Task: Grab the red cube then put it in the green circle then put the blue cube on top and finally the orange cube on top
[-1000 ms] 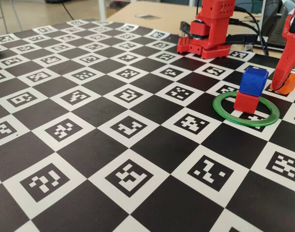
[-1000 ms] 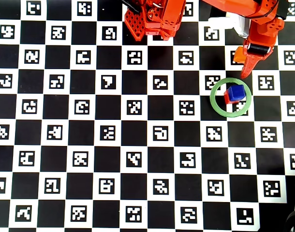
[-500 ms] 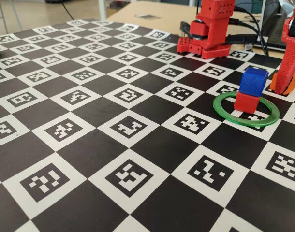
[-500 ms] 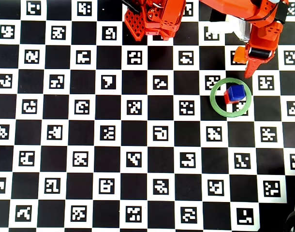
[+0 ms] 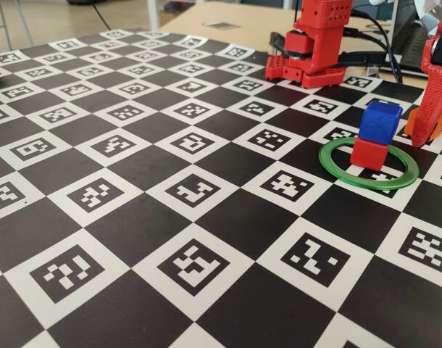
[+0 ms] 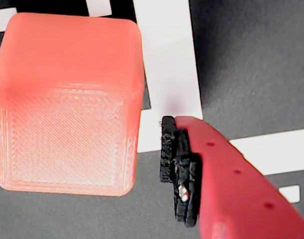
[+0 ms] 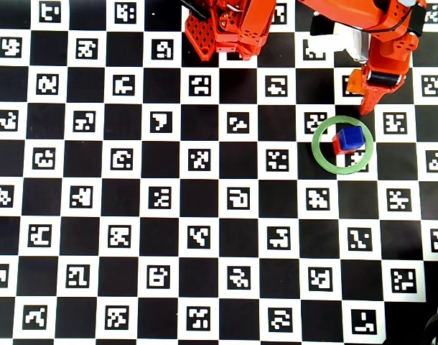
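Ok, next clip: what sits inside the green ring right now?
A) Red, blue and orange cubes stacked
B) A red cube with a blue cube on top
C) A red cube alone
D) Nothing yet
B: in the fixed view the blue cube rests on the red cube inside the green ring, while the orange cube is outside the ring, down by the gripper.

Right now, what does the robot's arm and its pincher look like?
The arm is blocky red-orange plastic, with black cables trailing behind its base. The gripper tapers to a point. In the wrist view, one finger is red with tiny holes and a rough black pad on its inner face.
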`<state>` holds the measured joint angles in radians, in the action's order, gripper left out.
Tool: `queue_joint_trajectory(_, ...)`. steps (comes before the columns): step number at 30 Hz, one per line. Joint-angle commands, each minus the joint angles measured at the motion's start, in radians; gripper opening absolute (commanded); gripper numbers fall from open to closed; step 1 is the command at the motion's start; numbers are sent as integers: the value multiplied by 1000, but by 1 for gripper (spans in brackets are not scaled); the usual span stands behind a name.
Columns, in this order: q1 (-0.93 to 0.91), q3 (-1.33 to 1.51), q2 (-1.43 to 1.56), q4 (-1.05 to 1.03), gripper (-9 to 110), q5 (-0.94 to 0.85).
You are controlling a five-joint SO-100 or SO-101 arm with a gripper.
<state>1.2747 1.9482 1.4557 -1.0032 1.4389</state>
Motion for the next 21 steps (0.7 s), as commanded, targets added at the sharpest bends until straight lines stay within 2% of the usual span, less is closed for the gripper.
queue_joint_trajectory(1,-31,0,15,11,32,-11)
queue_joint_trajectory(13,-49,17,26,15,30,-37)
queue_joint_trajectory(21,-51,20,25,29,22,-49)
